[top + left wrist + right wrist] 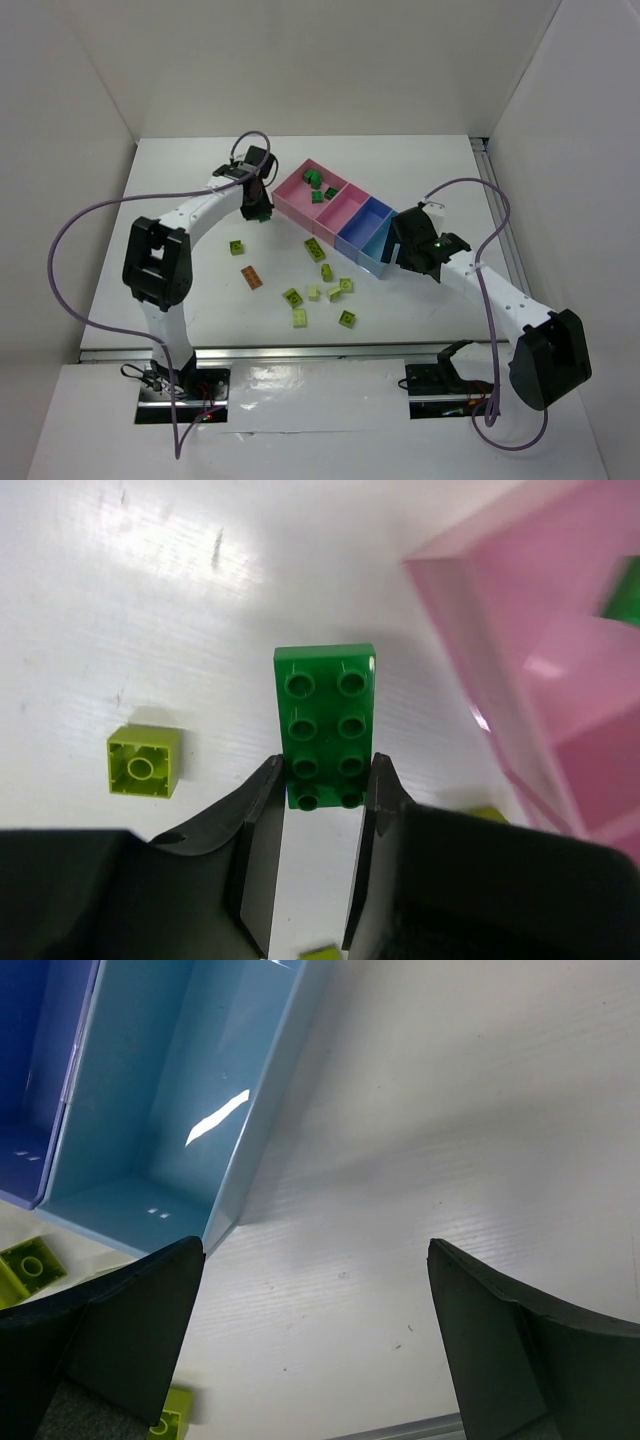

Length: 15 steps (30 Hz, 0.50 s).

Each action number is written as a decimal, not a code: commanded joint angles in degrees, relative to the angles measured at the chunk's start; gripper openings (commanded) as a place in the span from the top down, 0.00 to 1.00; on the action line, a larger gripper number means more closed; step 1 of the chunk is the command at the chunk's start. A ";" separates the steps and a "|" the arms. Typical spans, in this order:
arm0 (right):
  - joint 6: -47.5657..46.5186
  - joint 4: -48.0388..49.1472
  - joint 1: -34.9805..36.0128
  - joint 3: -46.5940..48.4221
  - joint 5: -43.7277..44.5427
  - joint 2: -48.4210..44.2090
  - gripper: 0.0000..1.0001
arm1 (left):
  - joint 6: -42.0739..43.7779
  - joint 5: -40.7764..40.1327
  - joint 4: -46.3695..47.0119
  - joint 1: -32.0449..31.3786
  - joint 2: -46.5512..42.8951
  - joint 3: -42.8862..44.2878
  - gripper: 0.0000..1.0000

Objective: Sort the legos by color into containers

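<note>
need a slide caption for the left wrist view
Left end effector grips an eight-stud dark green lego beside the pink bin.

open table (170, 170) lies left of the left pincer (326, 770), one lime brick (145, 762) on it; the pink bin (480, 660) stands close on its right. the right pincer (315, 1250) faces bare table, the light blue bin (150, 1110) beside it.

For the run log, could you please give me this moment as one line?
left fingers: shut on dark green lego, beside pink bin | right fingers: open, empty, near light blue bin
</note>
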 commanded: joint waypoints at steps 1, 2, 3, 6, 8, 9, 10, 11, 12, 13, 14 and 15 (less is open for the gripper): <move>0.51 1.79 0.72 2.22 0.40 -0.07 0.00 | 14.33 2.86 7.29 -1.34 -6.84 3.59 0.67; 0.51 1.79 0.72 2.22 0.40 -0.07 0.00 | 15.58 2.86 7.29 -2.92 -5.72 5.53 0.66; 0.51 2.32 0.72 2.22 -0.30 -0.07 0.00 | 16.55 3.82 5.64 -3.46 -4.66 7.64 0.64; -0.02 2.32 0.72 2.22 -1.88 -0.67 0.00 | 16.04 2.95 0.63 -4.60 2.89 18.36 0.63; -0.02 1.80 1.24 3.44 -1.89 -1.73 0.00 | 14.55 3.65 -3.85 -4.60 7.46 26.97 0.63; -0.02 1.79 1.25 3.45 -1.89 -2.78 0.00 | 14.54 4.35 -4.65 -4.60 9.48 29.17 0.63; -0.02 1.79 1.25 3.45 -1.89 -3.40 0.00 | 14.54 4.36 -4.66 -4.60 12.37 31.98 0.59; -0.63 1.19 1.25 3.45 -1.89 -4.10 0.00 | 14.02 4.36 -4.66 -4.60 13.27 32.97 0.51; -1.51 1.18 1.25 3.45 -2.67 -4.80 0.00 | 14.80 4.36 -4.66 -4.60 14.06 34.11 0.40; -2.21 1.18 1.25 3.45 -3.46 -6.55 0.00 | 15.68 5.23 -3.96 -5.21 14.59 36.55 0.30; -3.44 1.18 1.77 2.93 -4.17 -7.61 0.00 | 16.29 5.23 -3.96 -5.22 15.12 37.80 0.11; -3.45 1.18 1.77 2.31 -5.30 -9.80 0.00 | 17.00 5.93 -4.57 -5.22 15.12 38.59 0.07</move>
